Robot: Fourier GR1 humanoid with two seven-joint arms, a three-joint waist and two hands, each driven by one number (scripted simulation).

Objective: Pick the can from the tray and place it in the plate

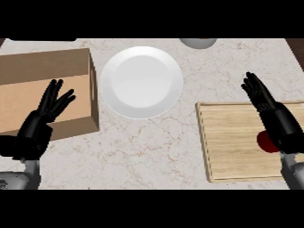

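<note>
A: Marble, pale with thin brown veins, is the top of the bench [147, 147]. What lies on it?

B: A white plate [141, 82] lies near the far edge, about in the middle. A wooden tray [240, 142] lies by the right edge, at the near side. A brown cardboard box [29, 95] stands at the left edge.

A: And the can?

B: The red can [266, 141] is on the tray, at its right part. Only a small piece shows, because the right forearm covers the rest.

A: Does the right hand [263, 95] hold it?

B: No. Its fingers are straight and spread a little, above the far edge of the tray, beyond the can. They pinch nothing.

A: The left hand [46, 116]?

B: It is over the box, fingers straight and spread, holding nothing.

A: Anything else?

B: A grey round thing [198, 42] at the far edge, cut off; I cannot tell what it is.
</note>
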